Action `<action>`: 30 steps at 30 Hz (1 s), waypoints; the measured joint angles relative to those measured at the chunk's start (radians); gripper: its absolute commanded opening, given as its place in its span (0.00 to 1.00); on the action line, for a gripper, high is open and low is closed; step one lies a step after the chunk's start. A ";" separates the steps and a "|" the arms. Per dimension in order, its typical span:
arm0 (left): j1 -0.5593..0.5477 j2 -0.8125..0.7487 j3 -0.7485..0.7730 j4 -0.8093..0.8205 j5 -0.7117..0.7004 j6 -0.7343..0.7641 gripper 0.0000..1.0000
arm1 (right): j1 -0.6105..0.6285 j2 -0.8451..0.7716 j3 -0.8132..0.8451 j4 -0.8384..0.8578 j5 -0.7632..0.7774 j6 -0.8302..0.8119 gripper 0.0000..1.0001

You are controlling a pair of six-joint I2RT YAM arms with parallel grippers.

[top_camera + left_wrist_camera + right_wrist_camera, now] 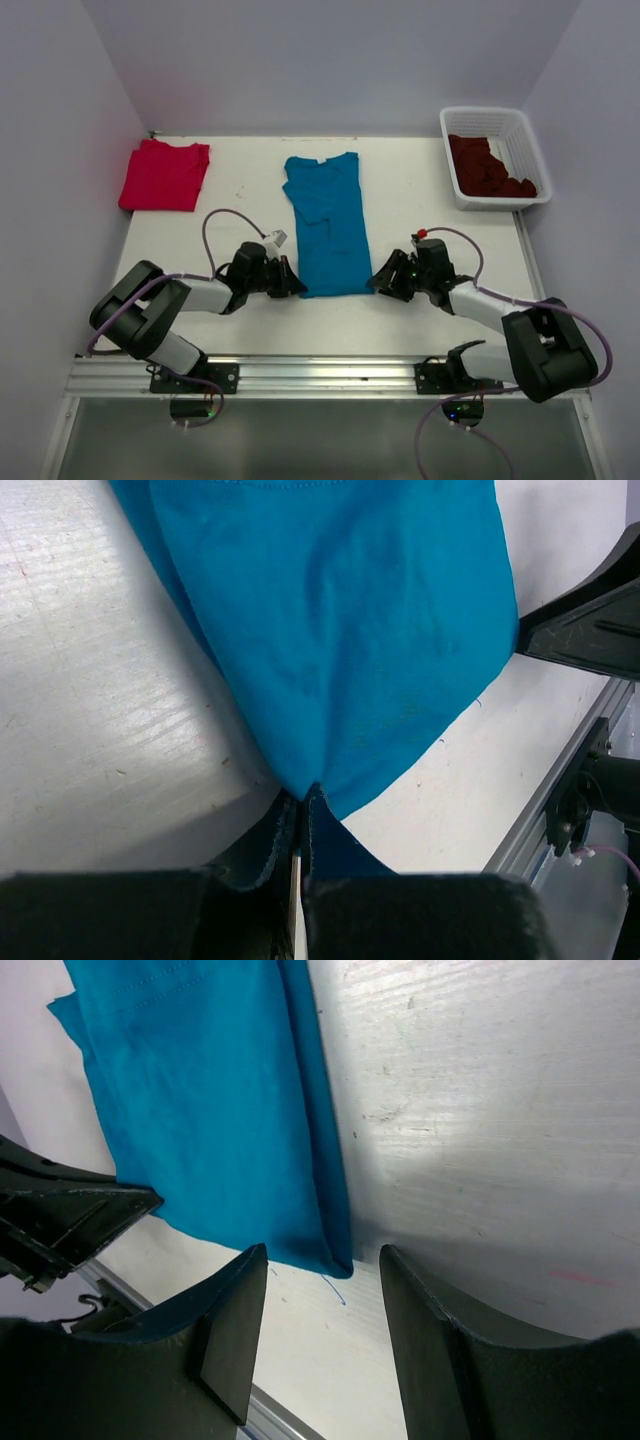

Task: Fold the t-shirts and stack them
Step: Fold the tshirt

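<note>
Teal shirt (325, 225): It lies in the middle of the counter (420, 190), folded into a long strip. The neck is at the far end and the bottom edge is near the arms.

Left pincer (295, 282): It is pressed together on the near left corner of the teal shirt. The left wrist view shows the cloth bunched into a point right where the fingers (270, 855) squeeze it. That is a firm hold for lifting.

Right pincer (380, 282): It is spread wide and sits low at the near right corner. In the right wrist view one finger is on each side of the corner, but the cloth is not squeezed yet.

Why both corners: It looks like the bottom edge must go up evenly. If only one corner were held, the strip would likely twist — so each arm takes its own side.

Red shirt (163, 175): It lies folded at the far left of the counter, well apart from the teal one. It looks like the place where the stack will grow.

Maroon shirts (490, 170): They sit in a heap in the white basket (520, 125) at the far right, not folded yet.

How far along: One shirt looks done, one is half folded, and the rest wait.

Next move, a guess: The right pincer needs to close on its corner — then both arms can carry the bottom edge toward the neck.

What could go wrong: The right pincer may catch only the top layer, and the fold would come out crooked.
</note>
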 measured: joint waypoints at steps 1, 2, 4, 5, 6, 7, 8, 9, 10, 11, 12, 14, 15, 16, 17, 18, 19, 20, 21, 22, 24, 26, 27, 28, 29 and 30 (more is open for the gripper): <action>0.000 -0.001 -0.002 0.001 0.000 0.000 0.00 | 0.000 0.013 0.002 0.014 -0.011 0.005 0.53; 0.000 -0.002 -0.003 0.002 0.001 0.000 0.00 | 0.000 0.028 0.005 0.030 -0.019 0.010 0.51; 0.000 -0.005 -0.008 0.005 0.002 -0.001 0.00 | 0.000 0.056 0.006 0.059 -0.037 0.017 0.45; 0.000 -0.005 -0.009 0.007 0.002 -0.002 0.00 | 0.000 0.072 0.007 0.076 -0.045 0.023 0.43; 0.000 -0.006 -0.011 0.009 0.002 -0.003 0.00 | 0.000 0.087 0.007 0.093 -0.052 0.029 0.36; 0.000 -0.007 -0.013 0.010 0.002 -0.004 0.00 | 0.000 0.100 0.006 0.108 -0.060 0.032 0.32; 0.000 -0.007 -0.014 0.013 0.002 -0.005 0.00 | 0.000 0.111 0.004 0.118 -0.064 0.038 0.29; 0.000 -0.008 -0.016 0.015 0.001 -0.008 0.00 | 0.000 0.123 0.000 0.132 -0.070 0.044 0.22; 0.000 -0.007 -0.018 0.018 0.002 -0.011 0.00 | 0.000 0.128 -0.004 0.142 -0.073 0.048 0.18; 0.000 -0.007 -0.018 0.022 0.002 -0.014 0.00 | 0.000 0.134 -0.008 0.147 -0.073 0.051 0.14; 0.000 -0.006 -0.019 0.024 0.004 -0.018 0.00 | 0.000 0.138 -0.014 0.154 -0.076 0.055 0.07; 0.000 -0.002 -0.024 0.035 0.017 -0.021 0.00 | 0.000 0.141 -0.019 0.164 -0.079 0.059 0.00; 0.000 0.000 -0.029 0.044 0.024 -0.026 0.00 | 0.000 0.142 -0.022 0.167 -0.083 0.061 0.00; 0.000 0.000 -0.034 0.054 0.031 -0.027 0.00 | 0.000 0.142 -0.024 0.169 -0.087 0.063 0.00; 0.000 0.000 -0.040 0.061 0.039 -0.029 0.00 | 0.000 0.142 -0.025 0.171 -0.092 0.063 0.00; 0.000 0.000 -0.045 0.066 0.045 -0.031 0.00 | 0.000 0.142 -0.026 0.170 -0.094 0.063 0.00; 0.000 -0.003 -0.051 0.069 0.050 -0.036 0.00 | 0.000 0.138 -0.026 0.167 -0.095 0.062 0.00; 0.000 -0.011 -0.056 0.065 0.054 -0.038 0.00 | 0.000 0.132 -0.026 0.158 -0.095 0.062 0.00; 0.000 -0.022 -0.062 0.057 0.056 -0.038 0.00 | 0.000 0.123 -0.027 0.145 -0.095 0.061 0.00; 0.000 -0.033 -0.068 0.048 0.060 -0.038 0.00 | 0.000 0.110 -0.029 0.129 -0.094 0.058 0.00; -0.001 -0.077 -0.080 -0.007 0.072 -0.036 0.00 | 0.001 0.062 -0.034 0.066 -0.092 0.050 0.00; -0.002 -0.147 -0.097 -0.082 0.081 -0.033 0.00 | 0.003 -0.003 -0.035 -0.003 -0.092 0.042 0.00; -0.002 -0.198 -0.105 -0.131 0.084 -0.033 0.00 | 0.005 -0.045 -0.035 -0.042 -0.093 0.036 0.00; -0.003 -0.258 -0.113 -0.175 0.086 -0.033 0.00 | 0.006 -0.097 -0.035 -0.086 -0.095 0.030 0.00; -0.003 -0.327 -0.119 -0.225 0.089 -0.034 0.00 | 0.007 -0.154 -0.034 -0.129 -0.097 0.024 0.00; -0.004 -0.396 -0.123 -0.269 0.092 -0.034 0.00 | 0.007 -0.211 -0.032 -0.172 -0.099 0.018 0.00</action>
